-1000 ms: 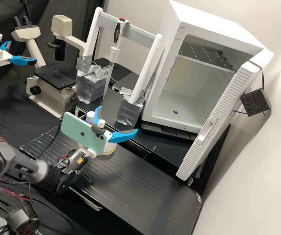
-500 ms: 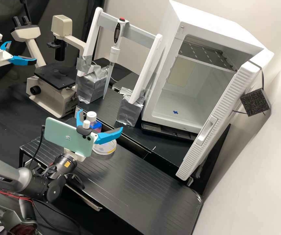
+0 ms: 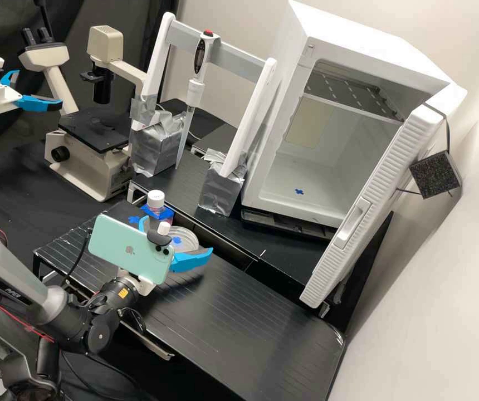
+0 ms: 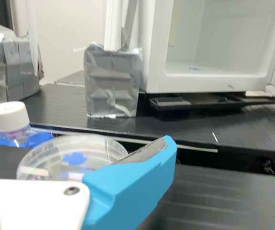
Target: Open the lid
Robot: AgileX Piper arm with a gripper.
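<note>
Petri dish (image 3: 188, 232), clear, blue-marked: sits on the ridged black tabletop (image 3: 239, 312), near its rear edge. Gripper (image 3: 177, 236): blue fingers spread open, near the dish. Bottle (image 3: 156, 205), white-capped, blue-taped: stands just beside the dish. Beyond: pipette (image 3: 195, 92), upright, on a white stand (image 3: 250, 117) with silver-taped feet; beige microscope (image 3: 89, 172); white cabinet (image 3: 340, 33), door open, shelf inside. Room: pale wall (image 3: 445, 306), black drape (image 3: 133, 22).
</note>
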